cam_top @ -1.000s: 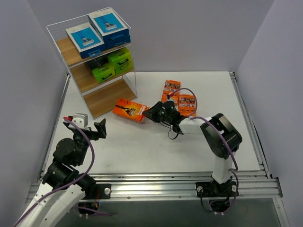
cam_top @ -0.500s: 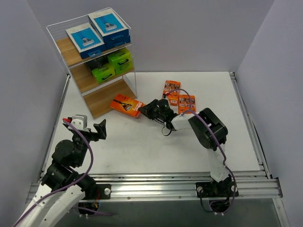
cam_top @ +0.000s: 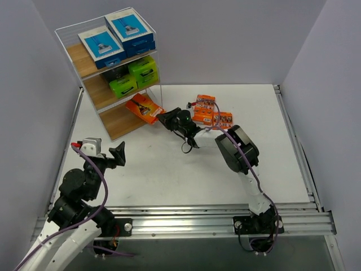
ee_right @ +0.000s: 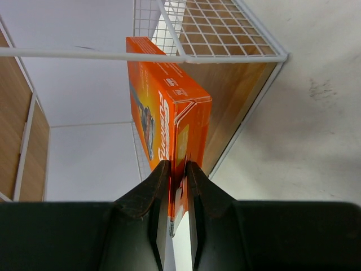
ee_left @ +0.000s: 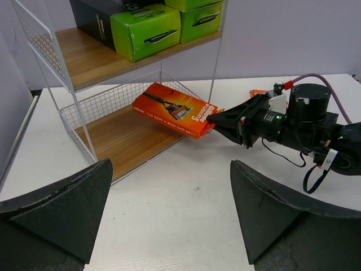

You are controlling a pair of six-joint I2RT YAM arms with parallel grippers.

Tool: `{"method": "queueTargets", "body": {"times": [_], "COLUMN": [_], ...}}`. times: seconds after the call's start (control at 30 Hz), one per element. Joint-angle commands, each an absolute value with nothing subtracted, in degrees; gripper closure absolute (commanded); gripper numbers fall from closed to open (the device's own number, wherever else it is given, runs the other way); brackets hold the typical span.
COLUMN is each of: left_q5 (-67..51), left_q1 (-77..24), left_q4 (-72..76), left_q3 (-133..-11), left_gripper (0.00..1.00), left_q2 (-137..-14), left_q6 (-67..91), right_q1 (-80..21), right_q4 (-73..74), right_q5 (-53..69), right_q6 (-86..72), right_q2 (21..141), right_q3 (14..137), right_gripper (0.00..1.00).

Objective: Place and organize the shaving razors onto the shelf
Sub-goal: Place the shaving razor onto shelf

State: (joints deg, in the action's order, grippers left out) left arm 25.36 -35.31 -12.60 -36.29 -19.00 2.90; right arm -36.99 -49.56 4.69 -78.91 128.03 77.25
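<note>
An orange razor pack (ee_left: pixel 175 110) is held by one end in the right gripper (ee_left: pixel 216 124) and is poised, slightly tilted, over the front wire rim of the shelf's (ee_left: pixel 130 144) lowest board. Lime-green packs (ee_left: pixel 146 31) and a black pack (ee_left: pixel 98 20) are seen on the board above. The left gripper (ee_left: pixel 170 166) is seen with its dark fingers spread wide above the white table (ee_left: pixel 186 220).

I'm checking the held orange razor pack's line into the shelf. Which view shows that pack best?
Left wrist: the orange pack shows whole, its face up, one end in the right pincer, at the bottom tier of the shelf. Top external shows it small; right wrist shows it edge-on between the fingers.
</note>
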Motion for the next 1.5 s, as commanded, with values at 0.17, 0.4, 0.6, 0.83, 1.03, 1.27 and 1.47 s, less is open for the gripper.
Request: {"method": "queueTargets", "body": {"times": [0.17,0.4,0.6,0.83,1.03,1.27,1.47], "left_q5": [29.7,31.73,32.96,33.57,33.75,33.84,33.93], "left_q1": [-36.56,-37.53,-37.79,-38.58,-39.46,-40.6,-40.78], "left_q4": [-9.58,-9.58,-9.76,-9.67,-9.49,-9.41,-9.4], "left_q3": [-36.74,-36.65,-36.65,-36.56,-36.47,-36.39,-36.3], "left_gripper": [0.06,0.06,0.06,0.06,0.06,0.06,0.06], "left_q2": [-16.35,-15.38,-14.68,-14.5,-14.41,-14.41,-13.98], "left_q6": [3.6,3.25,3.16,3.16,3.08,2.81,2.81], "right_q1": [-40.69,-42.89,-44.56,-46.14,-46.58,-46.32,-46.84], "right_q4": [-52.03,-51.94,-51.42,-49.84,-48.52,-50.44,-53.26], "right_q5": [-4.47,-12.03,-18.35,-24.68,-27.42,-24.26,-27.15], "right_q6": [-83.14,-86.22,-87.89,-89.65,-90.53,-91.67,-92.55], "right_q2": [132.01,133.59,135.26,137.02,138.25,140.27,139.31], "right_q3": [84.64,86.22,88.33,90.88,92.8,93.52,88.78], "right_gripper": [1.0,1.0,1.0,1.0,1.0,1.0,1.0]}}
